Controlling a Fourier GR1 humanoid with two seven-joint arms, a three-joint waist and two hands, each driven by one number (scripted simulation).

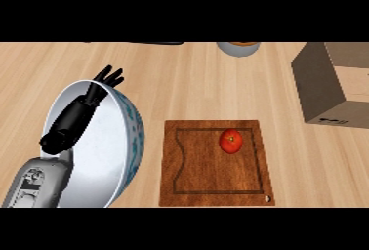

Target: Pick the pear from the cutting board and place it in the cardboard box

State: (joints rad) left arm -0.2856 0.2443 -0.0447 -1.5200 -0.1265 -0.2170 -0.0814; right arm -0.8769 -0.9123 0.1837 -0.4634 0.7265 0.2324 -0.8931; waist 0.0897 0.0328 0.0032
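A small red, roundish fruit (231, 140) lies on the wooden cutting board (209, 188), in its upper right part. The cardboard box (328, 83) stands at the right edge of the counter, beyond and right of the board. My left hand (75, 114) shows at the left, in front of a large white bowl (137, 136), fingers (108, 77) straight and pointing away, holding nothing. It is well apart from the fruit. My right hand is out of the picture.
The large white bowl with a blue-patterned rim fills the left side, just short of the board's left edge. A small grey bowl (238, 48) sits at the far edge, top centre. Bare wooden counter (216, 83) lies between board and box.
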